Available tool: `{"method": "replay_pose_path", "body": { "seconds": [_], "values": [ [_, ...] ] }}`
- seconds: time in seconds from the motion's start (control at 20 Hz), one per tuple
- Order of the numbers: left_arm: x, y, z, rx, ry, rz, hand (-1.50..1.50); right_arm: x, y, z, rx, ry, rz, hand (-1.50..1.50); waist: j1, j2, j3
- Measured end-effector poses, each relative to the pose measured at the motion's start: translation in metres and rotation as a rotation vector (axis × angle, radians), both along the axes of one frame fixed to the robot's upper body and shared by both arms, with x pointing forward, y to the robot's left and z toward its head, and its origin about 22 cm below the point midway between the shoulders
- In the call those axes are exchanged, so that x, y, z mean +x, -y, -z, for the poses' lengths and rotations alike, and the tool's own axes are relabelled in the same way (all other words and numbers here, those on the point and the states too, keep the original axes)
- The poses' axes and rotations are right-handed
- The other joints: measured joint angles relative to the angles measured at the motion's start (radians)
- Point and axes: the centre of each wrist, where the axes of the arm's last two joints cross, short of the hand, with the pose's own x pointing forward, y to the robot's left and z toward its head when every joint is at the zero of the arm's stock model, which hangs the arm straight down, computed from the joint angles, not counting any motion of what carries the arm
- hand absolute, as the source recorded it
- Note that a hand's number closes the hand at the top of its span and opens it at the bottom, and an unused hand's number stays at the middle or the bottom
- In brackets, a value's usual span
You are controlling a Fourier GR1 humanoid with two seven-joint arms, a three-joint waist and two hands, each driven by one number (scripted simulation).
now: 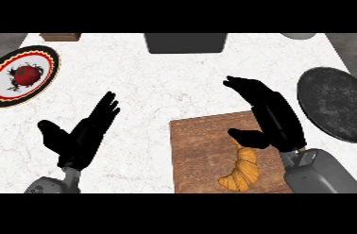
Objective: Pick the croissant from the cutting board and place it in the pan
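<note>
Bare counter (153, 82) is lying open between my left hand (80, 134) and the board (199, 153), and up toward the dark box (185, 42) at the far edge. My right hand (268, 115) is hanging over the board, just beside the pan (331, 103), nothing standing between them. The plate (43, 63) is sitting far left, well apart from that stretch.

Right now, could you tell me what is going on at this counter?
The right hand hovers open over the cutting board, just above the croissant, which still lies on the board, not gripped. The pan waits to the right. The left hand rests open at the left.
</note>
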Motion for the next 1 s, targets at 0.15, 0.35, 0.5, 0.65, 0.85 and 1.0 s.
{"method": "replay_pose_path", "body": {
  "seconds": [0.15, 0.35, 0.5, 0.65, 0.85, 1.0],
  "values": [
    [-0.003, 0.006, 0.002, -0.009, -0.013, 0.015, 0.00, -0.008, -0.006, 0.008, -0.213, -0.128, 0.032, -1.50, 0.005, -0.003, -0.002],
    [0.001, 0.011, 0.000, -0.012, -0.015, 0.029, 0.00, -0.013, -0.017, 0.014, -0.519, -0.279, 0.097, -1.50, 0.016, -0.005, -0.007],
    [0.004, 0.011, -0.001, -0.006, -0.019, 0.045, 0.00, -0.015, -0.036, 0.013, -0.705, -0.373, 0.155, -1.50, 0.022, -0.005, -0.008],
    [0.004, 0.012, -0.001, -0.011, -0.020, 0.052, 0.00, -0.017, -0.061, 0.014, -0.849, -0.474, 0.194, -1.50, 0.032, -0.003, -0.007],
    [0.005, 0.012, 0.000, -0.012, -0.018, 0.052, 0.00, -0.021, -0.089, 0.025, -0.954, -0.591, 0.163, -1.50, 0.031, -0.001, -0.006],
    [0.006, 0.012, -0.001, -0.012, -0.017, 0.050, 0.00, -0.024, -0.109, 0.037, -0.985, -0.656, 0.153, -1.50, 0.029, 0.001, -0.003]
  ]
}}
